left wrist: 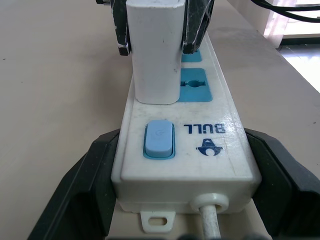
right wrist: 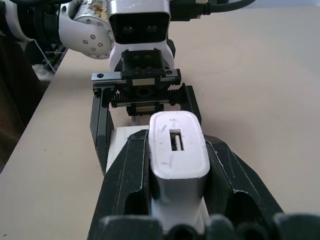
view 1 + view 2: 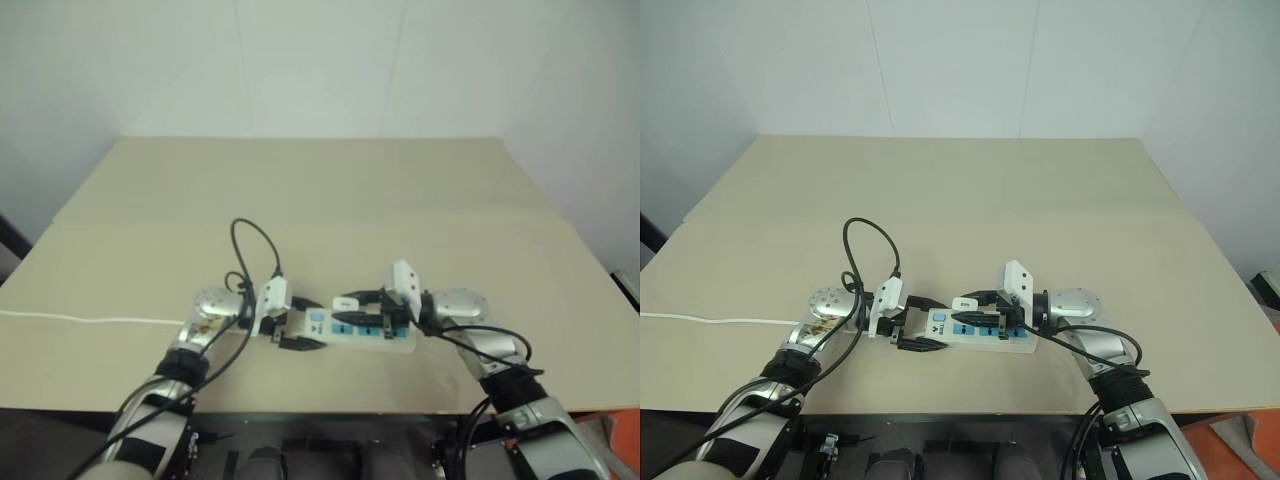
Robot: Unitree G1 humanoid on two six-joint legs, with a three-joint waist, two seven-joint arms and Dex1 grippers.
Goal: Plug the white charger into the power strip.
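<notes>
Currently held: long flat white plastic power strip (image 1: pixel 200 150), clamped at its switch end by our left gripper (image 3: pixel 300 335); small white cube-like charger (image 2: pixel 177 150), pinched in our right gripper (image 2: pixel 177 195), standing on the socket nearest the switch. We judge: press straight down, strip steady.

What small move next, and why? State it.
Probably open the right pincer and withdraw: the charger already stands upright on the strip, apparently seated in the socket beside the switch, while the left pincer clamps the strip's end.

White charger (image 1: pixel 155 55), white power strip (image 1: pixel 200 150) with blue sockets, beige table (image 3: pixel 320 190)
</notes>
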